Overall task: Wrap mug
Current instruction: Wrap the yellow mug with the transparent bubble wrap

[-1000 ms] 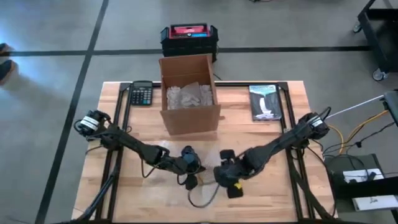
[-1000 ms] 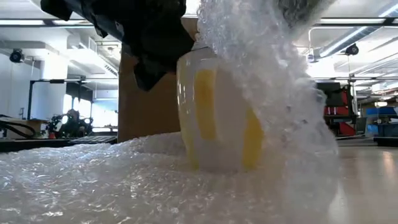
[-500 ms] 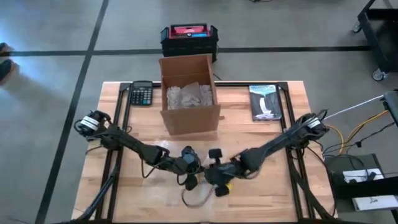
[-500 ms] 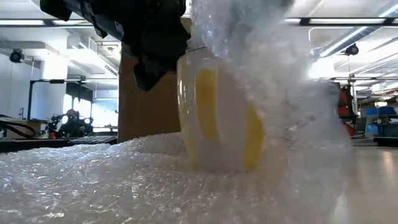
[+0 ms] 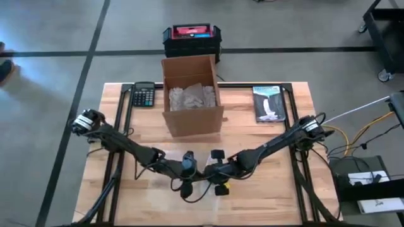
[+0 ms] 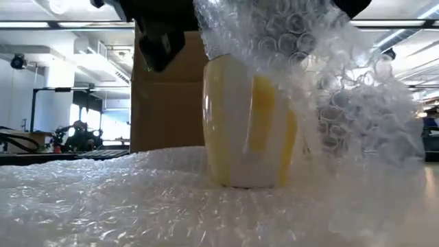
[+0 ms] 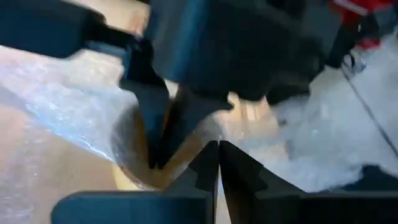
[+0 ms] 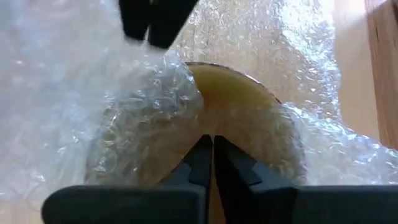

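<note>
The mug (image 6: 248,123) stands upright on bubble wrap (image 6: 103,199) at 6 o'clock of the worktop (image 5: 284,195), the right gripper (image 8: 208,149) pinching a flap over its rim, the left gripper (image 7: 217,163) closed alongside; pulling hard could tip it.

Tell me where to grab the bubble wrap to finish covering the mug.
Probably pinch the loose bubble wrap bunched beside the upright mug, coming from above. It already stands lifted against one side, while the sheet in front lies flat, pinned under the mug.
</note>
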{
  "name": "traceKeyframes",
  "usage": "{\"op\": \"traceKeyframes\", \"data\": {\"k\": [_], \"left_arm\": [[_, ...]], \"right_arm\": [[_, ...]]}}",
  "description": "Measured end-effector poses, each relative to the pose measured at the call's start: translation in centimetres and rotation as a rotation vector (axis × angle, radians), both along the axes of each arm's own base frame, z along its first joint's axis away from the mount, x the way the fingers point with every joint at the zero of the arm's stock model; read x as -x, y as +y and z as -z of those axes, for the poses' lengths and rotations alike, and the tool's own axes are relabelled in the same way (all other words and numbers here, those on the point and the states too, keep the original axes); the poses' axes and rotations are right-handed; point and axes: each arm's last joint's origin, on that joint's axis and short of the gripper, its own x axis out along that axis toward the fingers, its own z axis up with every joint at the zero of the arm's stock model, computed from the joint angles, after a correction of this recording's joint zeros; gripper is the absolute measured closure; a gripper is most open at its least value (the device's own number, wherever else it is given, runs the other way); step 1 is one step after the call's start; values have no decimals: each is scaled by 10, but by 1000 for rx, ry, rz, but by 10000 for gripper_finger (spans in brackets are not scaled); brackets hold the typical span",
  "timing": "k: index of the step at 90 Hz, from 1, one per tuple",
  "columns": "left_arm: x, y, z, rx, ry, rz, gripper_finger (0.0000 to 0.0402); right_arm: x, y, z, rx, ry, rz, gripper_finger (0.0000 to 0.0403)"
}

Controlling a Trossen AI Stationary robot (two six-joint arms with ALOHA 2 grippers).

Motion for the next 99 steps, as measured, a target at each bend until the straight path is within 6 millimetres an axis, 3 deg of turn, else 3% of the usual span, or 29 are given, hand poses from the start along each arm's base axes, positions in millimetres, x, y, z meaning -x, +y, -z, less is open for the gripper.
{"op": "traceKeyframes", "data": {"k": [17, 39, 48, 62, 77, 89, 99], "left_arm": [[-13, -1, 31, -24, 48, -33, 401], [-18, -1, 40, 7, 68, -72, 401], [-16, 0, 36, 8, 69, -72, 401], [-14, 2, 31, 6, 62, -70, 402], [-14, 2, 31, 6, 60, -70, 402], [-14, 2, 31, 7, 56, -69, 402], [-14, 2, 30, 8, 54, -71, 402]], "right_arm": [[0, 0, -8, -1, 2, 1, 400], [12, 1, -73, 19, 23, -4, 400], [29, -7, -83, 114, 68, 68, 400], [50, -22, -58, 344, 149, 271, 400], [44, -19, -21, 232, 73, 235, 400], [31, -4, -33, 149, -110, 168, 400], [26, 7, -39, 55, -152, 85, 400]]}}
